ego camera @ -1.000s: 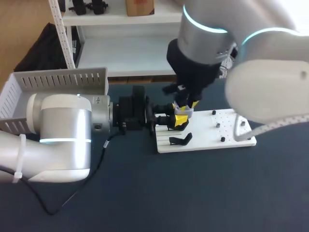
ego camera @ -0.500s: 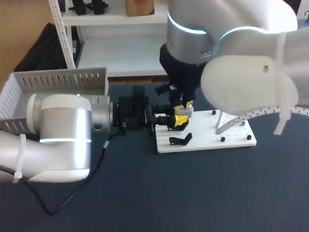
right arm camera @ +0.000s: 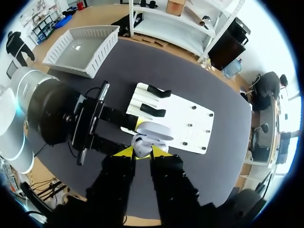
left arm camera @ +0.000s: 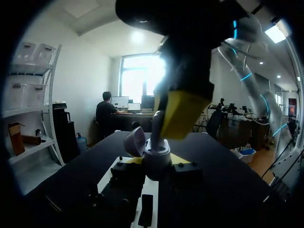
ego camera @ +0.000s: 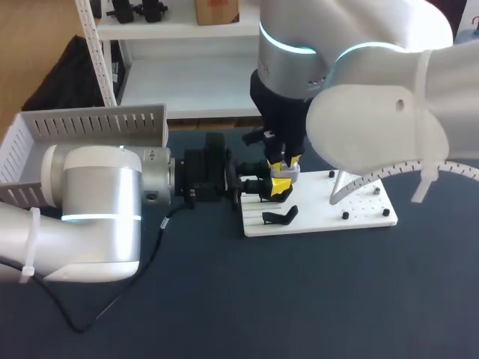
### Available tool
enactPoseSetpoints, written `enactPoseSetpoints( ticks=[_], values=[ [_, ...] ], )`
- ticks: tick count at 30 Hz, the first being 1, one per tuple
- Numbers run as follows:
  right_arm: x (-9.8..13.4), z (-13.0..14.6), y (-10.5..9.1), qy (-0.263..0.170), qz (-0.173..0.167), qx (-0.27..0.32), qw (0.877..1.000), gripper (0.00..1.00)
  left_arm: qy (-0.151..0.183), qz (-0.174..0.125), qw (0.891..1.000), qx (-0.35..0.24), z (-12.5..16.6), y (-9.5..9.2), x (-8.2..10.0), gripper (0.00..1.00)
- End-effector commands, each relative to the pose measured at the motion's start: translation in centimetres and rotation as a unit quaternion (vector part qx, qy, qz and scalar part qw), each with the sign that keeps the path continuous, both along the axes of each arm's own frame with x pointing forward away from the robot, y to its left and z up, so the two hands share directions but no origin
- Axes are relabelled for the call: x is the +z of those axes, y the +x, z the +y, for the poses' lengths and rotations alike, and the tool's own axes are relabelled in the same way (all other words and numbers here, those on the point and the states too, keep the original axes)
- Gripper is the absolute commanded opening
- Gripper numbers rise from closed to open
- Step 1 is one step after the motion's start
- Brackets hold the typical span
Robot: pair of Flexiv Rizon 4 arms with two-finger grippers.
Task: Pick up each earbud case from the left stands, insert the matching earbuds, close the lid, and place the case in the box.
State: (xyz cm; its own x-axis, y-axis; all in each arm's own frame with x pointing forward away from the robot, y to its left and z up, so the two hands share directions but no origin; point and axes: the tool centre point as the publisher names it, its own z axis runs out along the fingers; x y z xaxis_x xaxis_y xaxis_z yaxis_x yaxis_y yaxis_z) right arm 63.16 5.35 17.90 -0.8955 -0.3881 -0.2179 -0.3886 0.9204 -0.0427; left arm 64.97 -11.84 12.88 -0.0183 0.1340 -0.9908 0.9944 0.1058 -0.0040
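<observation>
A pale earbud case with its lid tipped open is held level by my left gripper, shut on it from both sides, over the left end of the white board. From above, my right gripper points straight down onto the case's mouth. In the right wrist view a small white earbud sits pinched between its yellow fingertips, just behind the open lid. In the left wrist view the right arm's yellow fingers hang right over the case.
Two black stands sit at the board's left end, and small pegs dot its right half. A grey slatted basket stands at the table's far left. A black cable trails from the left arm.
The right arm's upper links have swung to the left in the head view. The right gripper has moved a little down and sideways; the left gripper and the case stay almost where they were.
</observation>
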Motion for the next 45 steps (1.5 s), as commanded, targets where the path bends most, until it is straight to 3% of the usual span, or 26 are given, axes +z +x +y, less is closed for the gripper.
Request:
enactPoseSetpoints(
  ticks=[1,22,23,24,27,32,39,45],
  values=[
    [-0.1,0.0,0.1,0.001,0.000,-0.002,1.000,0.00,-0.001,-0.001,1.000,0.003,0.0,-0.1,0.0,0.00],
    [-0.7,0.1,0.2,0.001,0.009,-0.009,1.000,0.00,-0.001,-0.001,1.000,0.003,0.0,-0.1,0.0,0.00],
    [-0.8,0.1,0.2,0.001,0.009,-0.009,1.000,0.04,-0.001,-0.001,1.000,0.003,0.0,-0.1,0.0,0.00],
    [-0.8,0.1,0.2,0.001,0.010,-0.009,1.000,0.15,-0.001,-0.001,1.000,0.003,0.0,-0.1,0.0,0.00],
    [-0.8,0.2,0.2,0.002,0.010,-0.010,1.000,0.28,-0.001,-0.001,1.000,0.003,0.0,-0.1,0.0,0.00],
    [-0.7,0.3,0.3,0.002,0.009,-0.010,1.000,0.33,-0.001,-0.001,1.000,0.003,0.0,-0.1,0.0,0.00],
    [-0.7,0.3,0.3,0.001,0.008,-0.009,1.000,0.31,-0.001,-0.001,1.000,0.003,0.0,-0.1,0.0,0.00],
    [1.6,0.2,-0.3,0.016,-0.013,-0.008,1.000,0.33,-0.001,-0.001,1.000,0.003,0.0,-0.1,0.0,0.00]
  ],
)
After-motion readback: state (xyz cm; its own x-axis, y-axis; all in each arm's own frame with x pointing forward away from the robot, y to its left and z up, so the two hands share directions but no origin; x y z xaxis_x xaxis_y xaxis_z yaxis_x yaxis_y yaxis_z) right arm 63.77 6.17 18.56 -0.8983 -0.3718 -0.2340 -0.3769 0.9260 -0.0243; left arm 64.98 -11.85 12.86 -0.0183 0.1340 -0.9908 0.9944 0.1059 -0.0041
